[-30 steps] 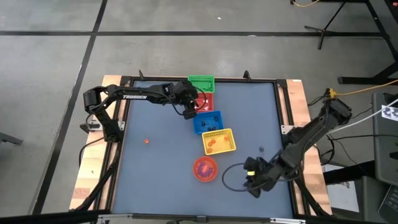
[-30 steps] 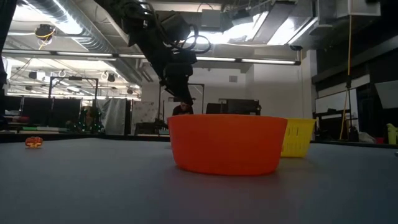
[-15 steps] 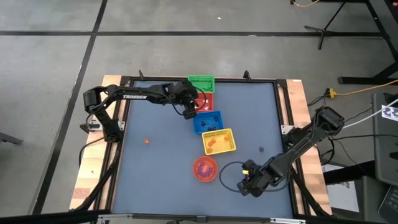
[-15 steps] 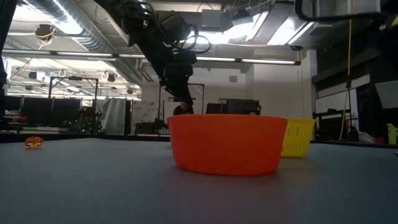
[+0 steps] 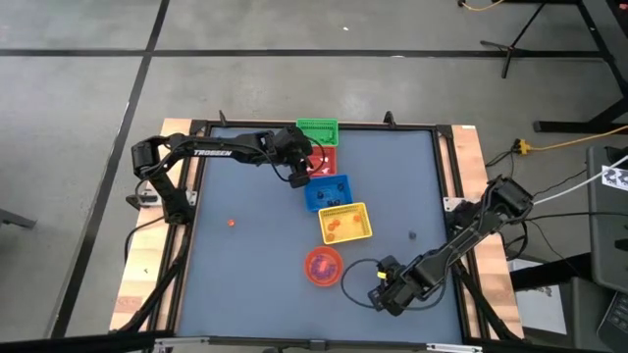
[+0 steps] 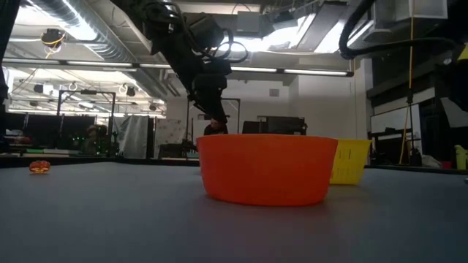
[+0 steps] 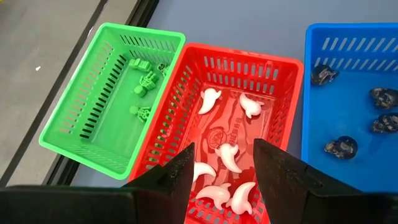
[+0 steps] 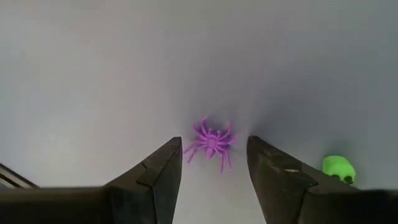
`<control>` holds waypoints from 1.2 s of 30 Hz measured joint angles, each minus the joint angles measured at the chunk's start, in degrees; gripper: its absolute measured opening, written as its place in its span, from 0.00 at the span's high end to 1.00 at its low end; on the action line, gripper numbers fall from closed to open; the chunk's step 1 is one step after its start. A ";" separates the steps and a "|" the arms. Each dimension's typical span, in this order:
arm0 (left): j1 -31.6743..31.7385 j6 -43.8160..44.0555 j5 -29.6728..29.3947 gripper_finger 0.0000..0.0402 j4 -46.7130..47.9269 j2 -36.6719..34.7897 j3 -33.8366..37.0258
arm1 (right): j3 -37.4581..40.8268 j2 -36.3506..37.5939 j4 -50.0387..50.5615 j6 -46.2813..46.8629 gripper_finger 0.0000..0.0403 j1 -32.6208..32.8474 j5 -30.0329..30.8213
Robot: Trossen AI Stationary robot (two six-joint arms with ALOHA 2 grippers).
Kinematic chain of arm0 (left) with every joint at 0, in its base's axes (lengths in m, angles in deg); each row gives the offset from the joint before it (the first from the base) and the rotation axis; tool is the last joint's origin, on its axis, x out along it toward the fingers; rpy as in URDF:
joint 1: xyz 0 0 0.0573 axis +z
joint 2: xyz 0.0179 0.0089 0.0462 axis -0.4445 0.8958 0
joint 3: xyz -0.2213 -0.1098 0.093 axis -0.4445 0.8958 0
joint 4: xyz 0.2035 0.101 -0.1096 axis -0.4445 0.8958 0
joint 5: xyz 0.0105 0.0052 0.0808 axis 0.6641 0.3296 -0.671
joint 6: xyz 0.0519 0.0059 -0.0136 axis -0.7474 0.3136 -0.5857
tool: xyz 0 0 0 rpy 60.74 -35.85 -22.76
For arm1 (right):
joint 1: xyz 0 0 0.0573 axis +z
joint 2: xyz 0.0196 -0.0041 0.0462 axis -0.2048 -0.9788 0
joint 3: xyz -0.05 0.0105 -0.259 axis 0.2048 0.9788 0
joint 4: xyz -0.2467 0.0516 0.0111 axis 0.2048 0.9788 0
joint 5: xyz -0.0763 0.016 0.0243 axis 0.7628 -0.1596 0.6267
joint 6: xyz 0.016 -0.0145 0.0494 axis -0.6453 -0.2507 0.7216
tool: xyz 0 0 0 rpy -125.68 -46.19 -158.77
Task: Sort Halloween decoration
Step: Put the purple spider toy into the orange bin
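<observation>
Your right gripper hangs with fingers parted over a small purple plastic spider; your left gripper waits, fingers parted and empty, above the red plastic lattice basket.

On your dark blue tabletop, the spider lies between the right fingertips, a small bright green trinket near it. White ghost figures fill the red basket, green figures the green lattice basket, dark skull trinkets the blue basket. A tiny orange trinket sits alone, well apart from the round orange bowl and the yellow basket.
</observation>
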 joint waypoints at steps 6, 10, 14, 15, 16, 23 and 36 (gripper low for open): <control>0.00 0.02 0.00 0.63 0.00 0.00 0.00 | -3.24 -2.80 3.57 0.02 0.55 0.00 0.37; 0.00 0.02 0.00 0.63 -0.01 0.00 0.00 | -5.67 -4.21 7.33 0.02 0.58 0.00 0.60; 0.00 0.00 0.00 0.63 -0.04 0.00 0.00 | -7.12 -5.52 8.98 0.00 0.67 0.00 0.60; 0.00 0.00 0.00 0.63 -0.02 0.00 0.00 | -7.33 -5.78 9.27 0.00 0.70 0.02 0.60; 0.00 0.00 -0.02 0.63 -0.04 0.00 0.00 | -7.49 -5.92 9.47 0.00 0.73 0.02 0.60; -0.02 0.00 0.00 0.63 -0.02 0.00 0.00 | -7.70 -6.01 8.89 -0.02 0.91 0.02 0.62; -0.06 -0.02 0.00 0.63 -0.02 0.00 0.00 | -7.56 -4.30 8.44 -0.68 0.95 0.00 0.25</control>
